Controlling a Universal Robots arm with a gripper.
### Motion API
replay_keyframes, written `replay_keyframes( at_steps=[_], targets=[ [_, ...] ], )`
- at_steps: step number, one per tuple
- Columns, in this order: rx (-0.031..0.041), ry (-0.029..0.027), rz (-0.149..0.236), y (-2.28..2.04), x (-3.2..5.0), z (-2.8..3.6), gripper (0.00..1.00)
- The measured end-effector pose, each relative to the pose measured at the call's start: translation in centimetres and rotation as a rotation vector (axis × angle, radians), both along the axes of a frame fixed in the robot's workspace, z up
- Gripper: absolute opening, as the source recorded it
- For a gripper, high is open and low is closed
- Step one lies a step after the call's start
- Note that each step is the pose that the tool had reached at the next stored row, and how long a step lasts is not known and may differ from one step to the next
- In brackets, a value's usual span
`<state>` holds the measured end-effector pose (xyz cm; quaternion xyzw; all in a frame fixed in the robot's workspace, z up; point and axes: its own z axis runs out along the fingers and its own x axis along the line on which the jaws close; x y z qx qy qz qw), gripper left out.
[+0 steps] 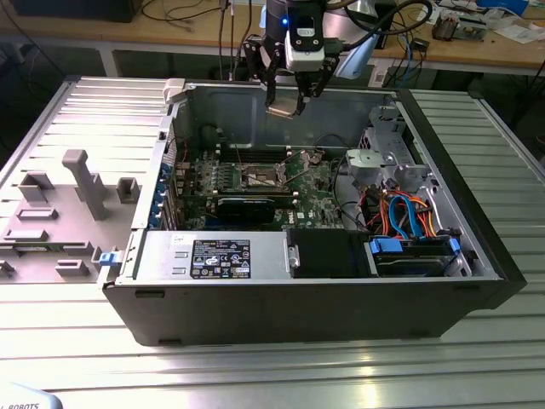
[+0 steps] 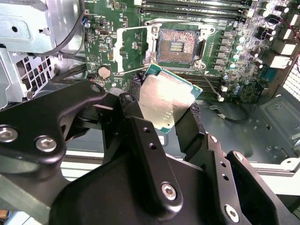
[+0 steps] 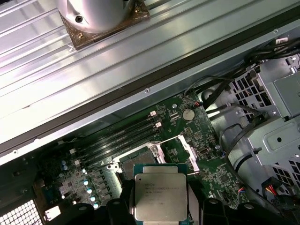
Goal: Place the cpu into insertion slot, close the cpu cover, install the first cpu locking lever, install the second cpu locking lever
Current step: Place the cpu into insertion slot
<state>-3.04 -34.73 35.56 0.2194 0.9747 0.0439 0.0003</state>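
My gripper [image 1: 286,100] hangs high over the open computer case and is shut on the cpu [image 1: 283,108], a flat square chip with a silver top. In both wrist views the black fingers [image 2: 133,103] clamp two opposite edges of the cpu [image 2: 164,101] [image 3: 159,192]. Below it on the green board lies the insertion slot [image 2: 177,44] [image 1: 260,176], a dark square socket, bare inside. The cpu cover [image 2: 129,47] [image 3: 187,152] is swung open beside the slot. A thin wire locking lever [image 2: 206,79] stands loose next to the socket.
Long black memory slots [image 2: 197,5] run beside the socket. A metal drive cage [image 1: 387,162] with orange and blue cables [image 1: 409,213] fills the exterior view's right. A black box [image 1: 328,253] and labelled cover [image 1: 217,258] sit at the front. The grey tray with raised holders lies on the left.
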Motion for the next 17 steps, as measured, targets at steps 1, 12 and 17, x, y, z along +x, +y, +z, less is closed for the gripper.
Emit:
replay_keyframes(
  at_steps=[1, 12, 17],
  targets=[
    [0.0000, 0.0000, 0.000, 0.00, 0.00, 0.00, 0.54],
    [0.0001, 0.0000, -0.112, 0.00, 0.00, -0.05, 0.54],
    [-0.0001, 0.0000, -0.156, 0.00, -0.05, -0.11, 0.54]
  ],
)
